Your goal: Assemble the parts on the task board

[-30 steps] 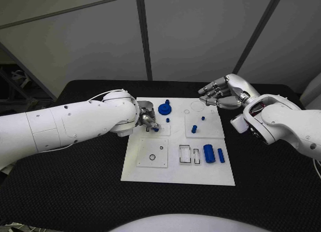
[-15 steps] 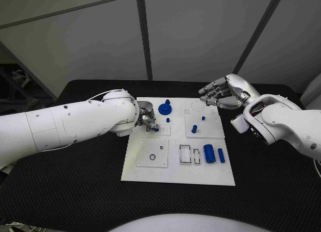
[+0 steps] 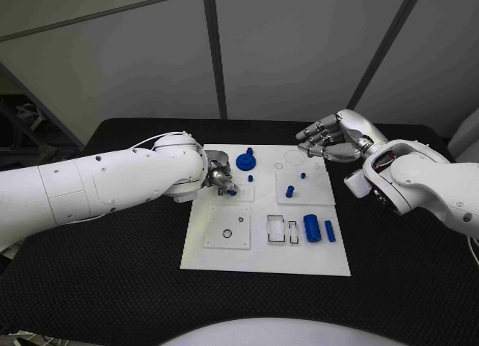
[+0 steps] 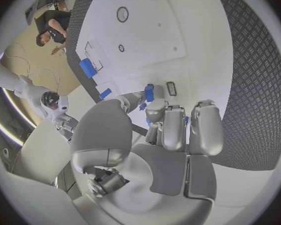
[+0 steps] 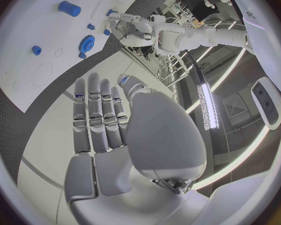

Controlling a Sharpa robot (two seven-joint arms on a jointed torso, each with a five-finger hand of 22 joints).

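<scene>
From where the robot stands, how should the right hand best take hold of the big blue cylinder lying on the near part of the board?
The big blue cylinder lies on its side, its long axis pointing away from the robot, with a thinner blue rod close on its right. Probably best to come from straight above and pinch the middle of its curved sides. The free right hand is nearer; the narrow gap beside the rod leaves a finger little room.

Robot lab with a test bench.
Grey partition panels (image 3: pixel 291 58) stand beyond both hands; a black table (image 3: pixel 114 267) carries a white task board (image 3: pixel 262 261); ceiling strip lights (image 5: pixel 206 102) glow above the right hand (image 5: pixel 125 135).
</scene>
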